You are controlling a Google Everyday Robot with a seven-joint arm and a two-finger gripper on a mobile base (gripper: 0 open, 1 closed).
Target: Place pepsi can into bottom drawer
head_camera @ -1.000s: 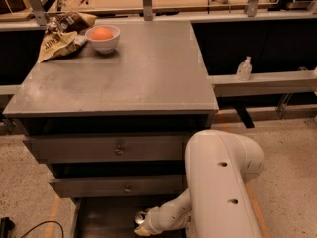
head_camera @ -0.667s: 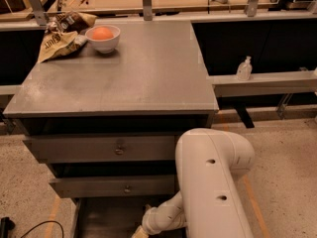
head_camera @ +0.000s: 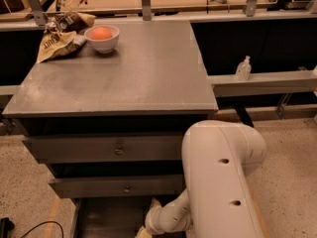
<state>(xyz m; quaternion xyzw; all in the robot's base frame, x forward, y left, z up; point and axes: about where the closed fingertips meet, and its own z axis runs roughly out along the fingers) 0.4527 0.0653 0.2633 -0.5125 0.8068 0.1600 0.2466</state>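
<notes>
One white arm [head_camera: 223,182] fills the 5 o'clock part of the camera view, bending down in front of the grey cabinet [head_camera: 124,78]. Its gripper [head_camera: 144,231] sits at 6 o'clock, low over the open bottom drawer [head_camera: 106,217] and cut by the frame edge. It is wide apart, not clamped on anything. The pepsi can is hidden, so its place cannot be told. The upper drawers [head_camera: 104,148] are pushed in. At 11 o'clock on the cabinet top a white bowl [head_camera: 102,43] holds an orange fruit [head_camera: 101,32], with a crumpled bag [head_camera: 57,41] just beside it at its 9 o'clock.
</notes>
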